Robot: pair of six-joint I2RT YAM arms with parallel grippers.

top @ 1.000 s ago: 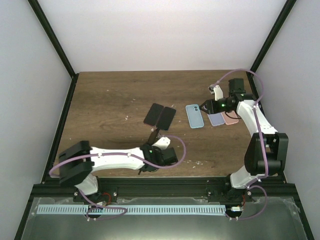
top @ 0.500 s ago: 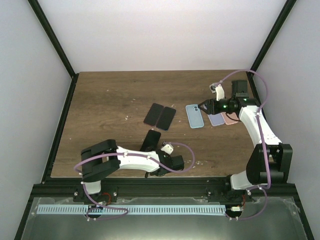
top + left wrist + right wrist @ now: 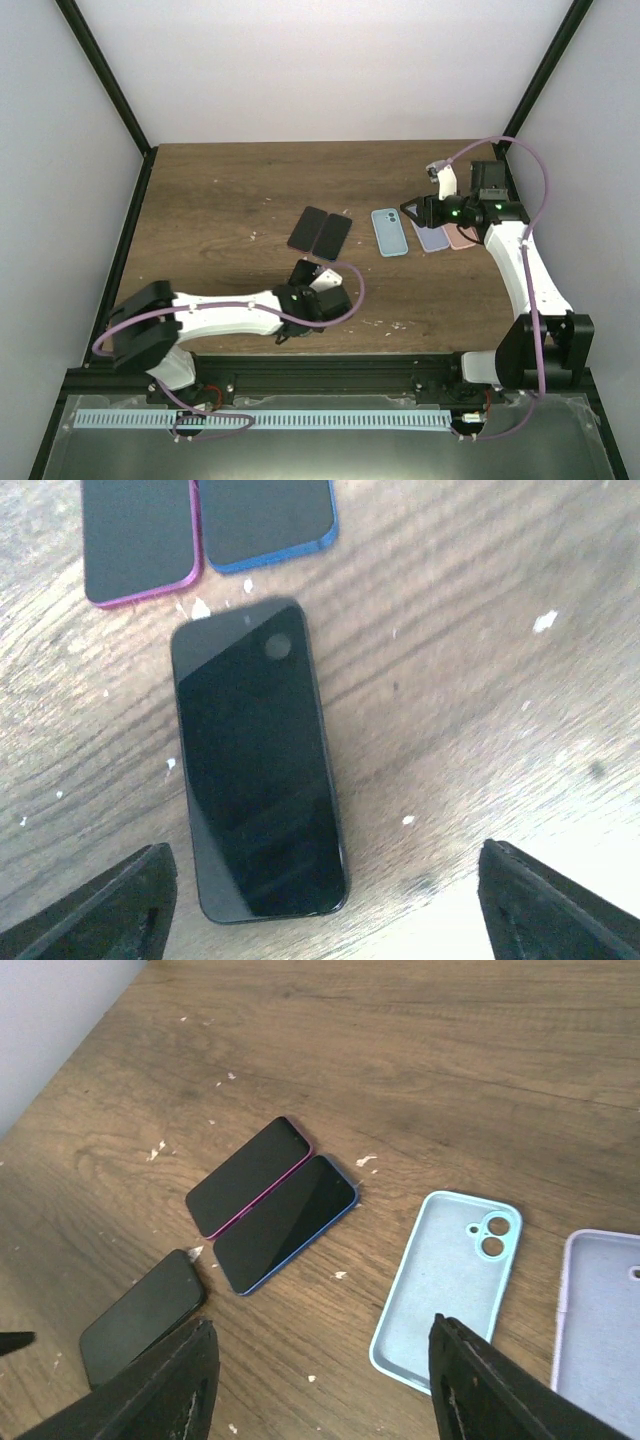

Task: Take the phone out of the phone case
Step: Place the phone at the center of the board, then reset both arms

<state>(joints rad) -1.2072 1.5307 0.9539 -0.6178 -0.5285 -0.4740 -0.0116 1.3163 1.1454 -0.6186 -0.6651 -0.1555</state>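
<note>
Left arm lies low, elbow out left, left gripper (image 3: 325, 910) jaws wide; right arm extended, right gripper (image 3: 328, 1390) jaws apart.

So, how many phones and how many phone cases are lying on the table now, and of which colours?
Phones: 3 (magenta-edged phone, blue-edged phone, black phone)
Phone cases: 3 (light blue case, lilac case, pink case)
Total: 6

Lilac case (image 3: 603, 1310) cut by right edge, magenta phone (image 3: 135, 540) cropped at top
</note>
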